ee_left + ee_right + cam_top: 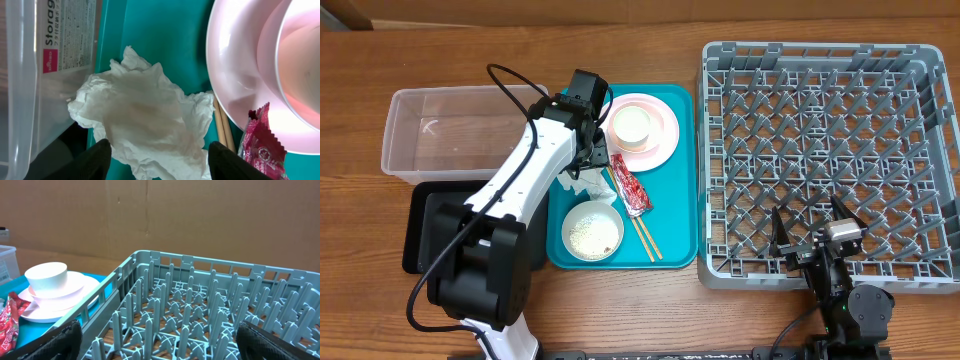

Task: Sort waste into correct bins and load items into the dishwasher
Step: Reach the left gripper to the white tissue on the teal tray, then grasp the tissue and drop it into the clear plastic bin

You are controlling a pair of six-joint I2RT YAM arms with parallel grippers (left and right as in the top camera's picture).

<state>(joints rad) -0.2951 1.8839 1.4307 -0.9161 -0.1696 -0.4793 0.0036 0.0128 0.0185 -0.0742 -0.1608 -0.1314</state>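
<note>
I am holding my left gripper [160,148] over the left edge of the teal tray [675,232] with its jaws standing open, one finger on each side of the crumpled napkin [145,115], which is lying on the tray and not clamped. The napkin is sitting just beside the clear tub [450,130] and near the pink plate [235,60], which is filling the tray's far right corner with a pale bowl [632,124] on it. The red snack wrapper [632,186] and the chopsticks [645,238] are lying mid-tray, and the white bowl [592,232] of rice is resting at the near edge. My right gripper [167,345] is hovering wide open and empty over the near edge of the dish rack [820,47].
</note>
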